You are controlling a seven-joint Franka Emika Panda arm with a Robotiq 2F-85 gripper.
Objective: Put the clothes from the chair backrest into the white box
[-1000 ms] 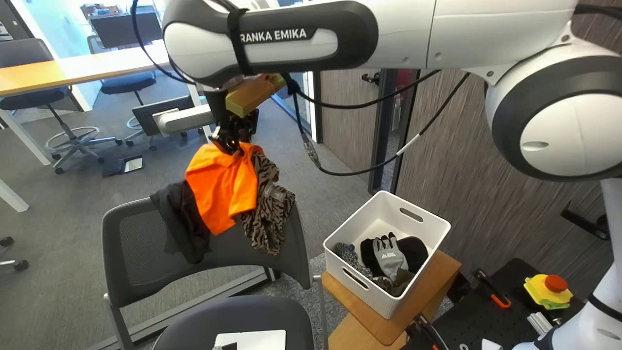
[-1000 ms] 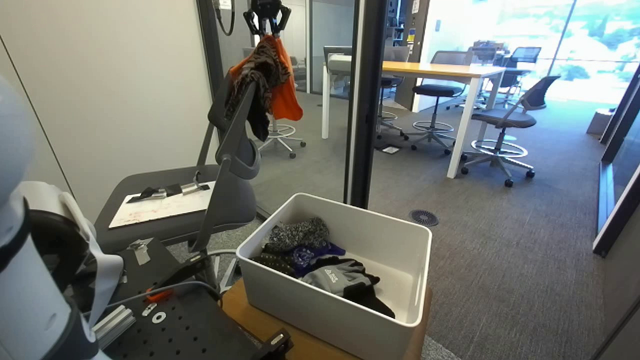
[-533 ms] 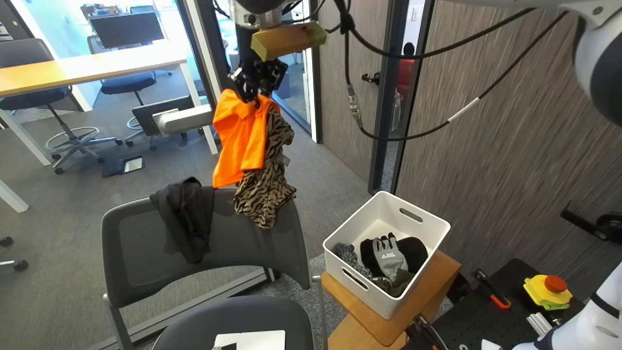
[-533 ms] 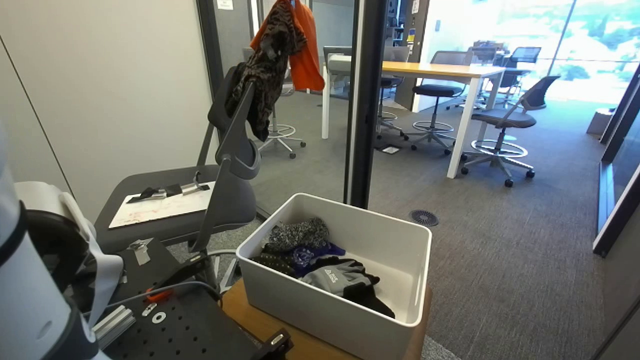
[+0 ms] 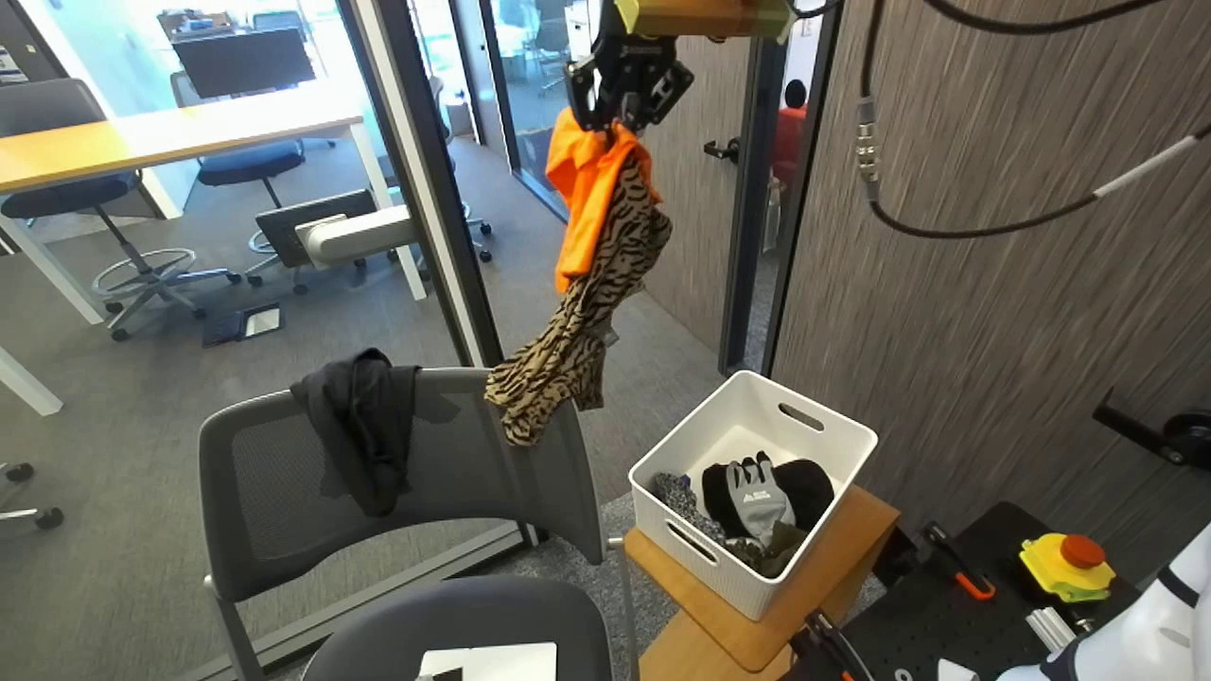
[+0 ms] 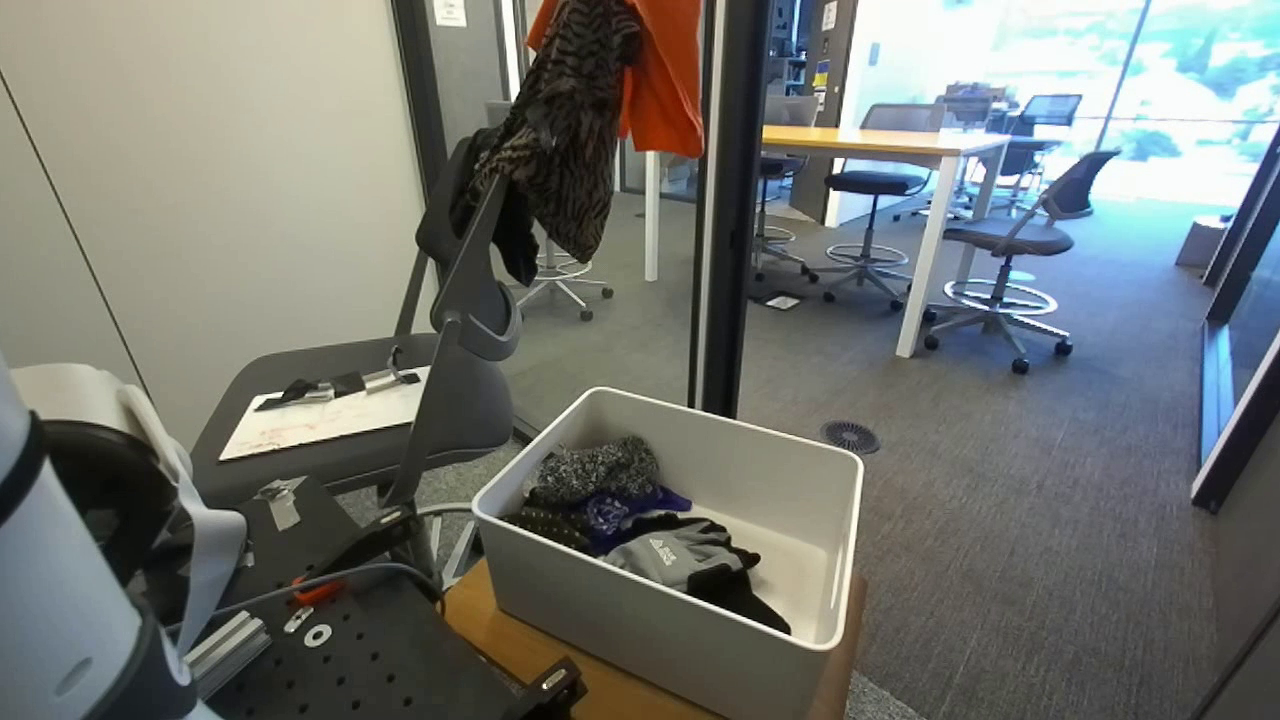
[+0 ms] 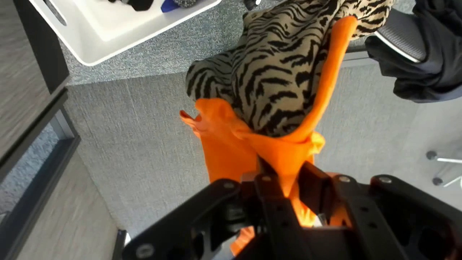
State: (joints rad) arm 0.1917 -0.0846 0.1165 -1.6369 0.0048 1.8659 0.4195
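Note:
My gripper [image 5: 620, 123] is shut on the orange garment [image 5: 591, 203], high above the chair. In the wrist view, orange cloth is pinched between the fingertips [image 7: 287, 173]. The brown-and-tan patterned garment [image 5: 615, 251] hangs below with the orange one; its lower end lies at the top edge of the dark grey backrest [image 5: 260, 497]. It also shows in an exterior view [image 6: 575, 130], where the gripper is out of frame. A black garment [image 5: 369, 416] is draped over the backrest. The white box [image 5: 710, 567] holds a grey glove [image 5: 760, 501] and other cloths.
The box stands on a wooden stand [image 5: 695, 586] beside the chair. A white board [image 6: 320, 415] lies on the chair seat. A dark glass-wall post [image 6: 725, 300] rises behind the box. A black perforated table [image 6: 370, 650] with tools stands near the robot base.
My gripper has lifted the orange garment off the backrest and carried it up and toward the box side. The patterned garment has risen and stretched along with it. The black garment stays put.

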